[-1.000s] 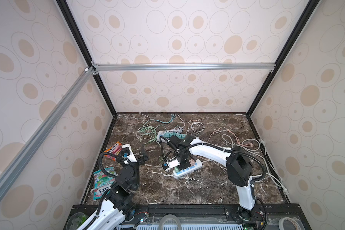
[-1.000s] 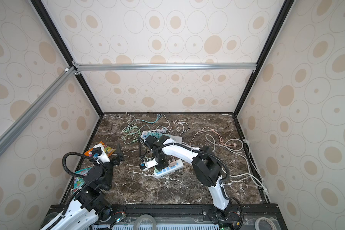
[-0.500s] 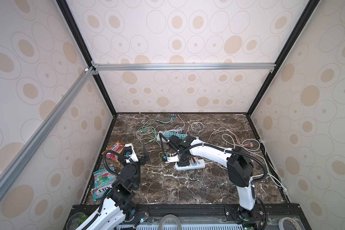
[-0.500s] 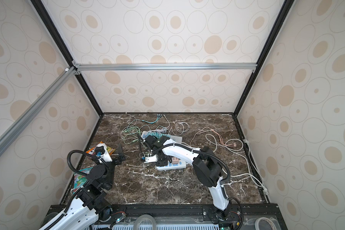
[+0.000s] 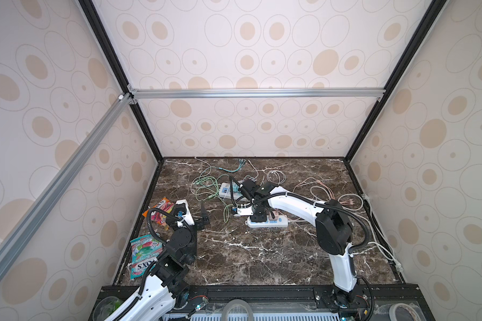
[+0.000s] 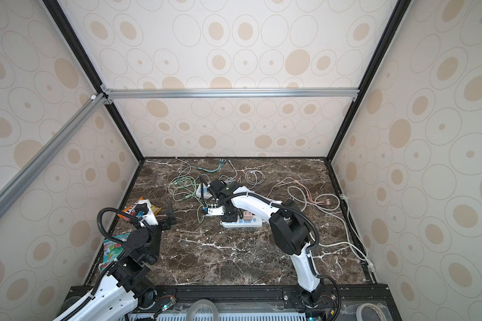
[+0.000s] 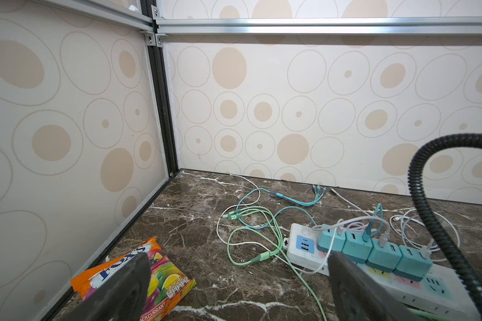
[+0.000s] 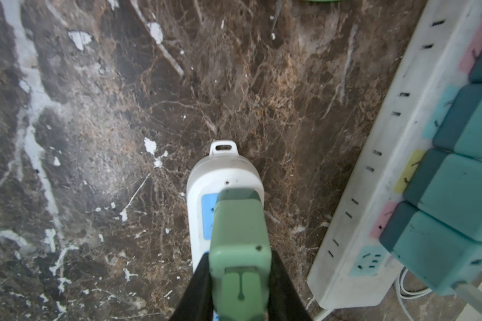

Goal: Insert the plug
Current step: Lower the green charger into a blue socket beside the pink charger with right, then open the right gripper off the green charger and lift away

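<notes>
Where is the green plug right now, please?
In the right wrist view the green plug is held by the right gripper, over the blue end of the white power strip, beside the neighbouring strip carrying teal adapters.

Dark brown marble-pattern counter (image 5: 262,255): white veining, tan flecks. Enclosure wall panels (image 5: 262,55): cream, printed with beige ovals inside thin grey-beige rings. Pale green plastic plug adapter (image 8: 240,236): one flat tone. Short white power strip (image 8: 224,178): blue panel on its face. Long white power strip (image 8: 381,172): pink, yellow and light blue patches round the sockets. Square teal chargers (image 8: 462,178): darker on shaded sides. Mint green cable (image 7: 263,256), turquoise cable (image 7: 290,198), salmon pink cable (image 5: 345,200). Orange candy bag (image 7: 150,266): multicolour fruit print, blue lettering.
</notes>
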Controlling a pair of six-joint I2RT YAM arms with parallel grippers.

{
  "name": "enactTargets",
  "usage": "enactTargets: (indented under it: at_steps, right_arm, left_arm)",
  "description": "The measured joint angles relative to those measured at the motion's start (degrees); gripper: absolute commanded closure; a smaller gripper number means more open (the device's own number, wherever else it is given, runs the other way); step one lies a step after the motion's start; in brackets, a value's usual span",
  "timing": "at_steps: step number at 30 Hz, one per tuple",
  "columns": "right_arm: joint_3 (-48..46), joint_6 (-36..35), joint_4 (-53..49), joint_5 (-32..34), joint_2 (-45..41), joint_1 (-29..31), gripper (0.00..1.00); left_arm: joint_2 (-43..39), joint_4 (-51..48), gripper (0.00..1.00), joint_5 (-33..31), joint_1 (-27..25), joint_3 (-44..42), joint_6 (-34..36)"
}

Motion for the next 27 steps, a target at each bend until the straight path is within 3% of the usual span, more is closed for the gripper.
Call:
enactTargets:
  at_steps: [12,17,19,20,21,27]
  right_arm:
    - [6.25,-2.19,-3.17,-2.29,3.67,-0.55,0.69]
    - [6.01,-1.42,-4.57,-4.48,3.58,-0.79,0.4]
    - [4.98,-1.09,-4.68,-5.16,2.8,-0.79,0.25]
    - [4.15,-1.11,-4.63,-5.42,2.08,-0.79,0.07]
    - [3.3,-0.83,-4.52,-5.6,1.29,-0.79,0.02]
    - [-1.36,-1.07,-3.52,-6.58,-5.62,-0.79,0.02]
  left_arm:
    - [0.04,0.17,0.02,0.24,0.26,-0.13,-0.42]
    - [0.39,0.96,0.02,0.5,0.48,-0.55,-0.79]
    - [0.79,1.22,0.02,0.63,0.59,-0.55,-1.05]
    - [1.05,1.25,0.02,0.74,0.63,-0.55,-1.18]
    - [1.31,1.29,0.02,0.83,0.63,-0.55,-1.31]
    - [2.86,1.68,0.02,1.79,0.9,-0.55,-1.86]
